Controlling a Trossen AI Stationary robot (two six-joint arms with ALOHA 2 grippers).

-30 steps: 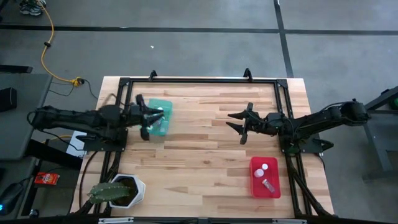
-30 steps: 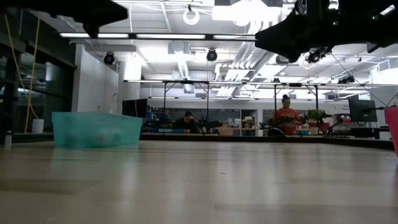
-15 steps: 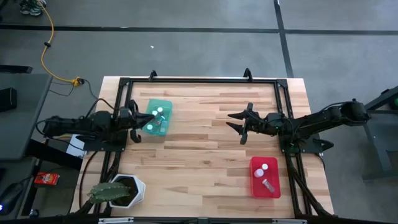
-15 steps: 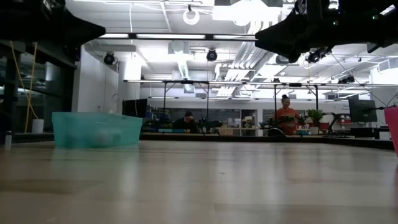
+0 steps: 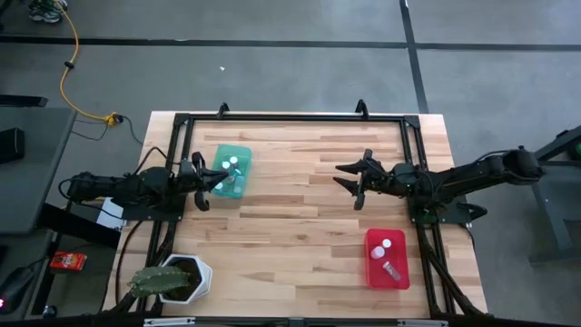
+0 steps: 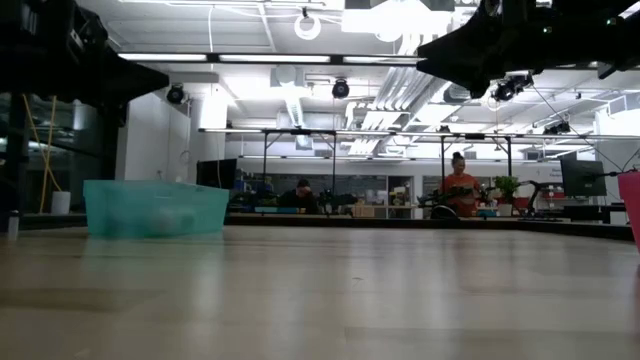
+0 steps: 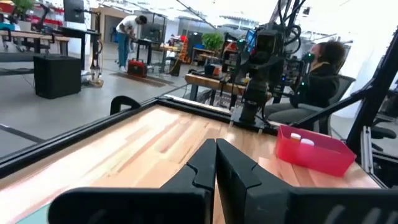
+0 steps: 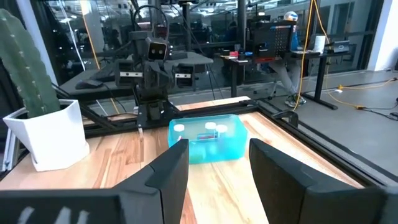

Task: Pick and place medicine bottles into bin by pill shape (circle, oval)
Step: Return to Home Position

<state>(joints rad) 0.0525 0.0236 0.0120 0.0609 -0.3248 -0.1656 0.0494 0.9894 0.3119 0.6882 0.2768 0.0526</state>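
Sorting looks complete: the counter [image 5: 300, 218] shows no loose bottle. The blue bin [image 5: 221, 188], far left, and the red bin [image 5: 399, 272], near right, hold the medicine bottles [image 5: 232, 162]. The left hand [image 5: 203, 180] hovers pressed together beside the blue bin. The right hand [image 5: 349, 184] hangs spread apart, empty; only parking seems left.

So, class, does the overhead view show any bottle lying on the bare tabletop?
No; bottles show only inside the teal bin and the red bin.

On the table [image 5: 300, 227]: bottles [image 5: 230, 164] in the left bin [image 5: 238, 150], other bottles [image 5: 387, 244] in the right bin [image 5: 371, 272], plant pot [image 5: 201, 270] at the front-left corner.
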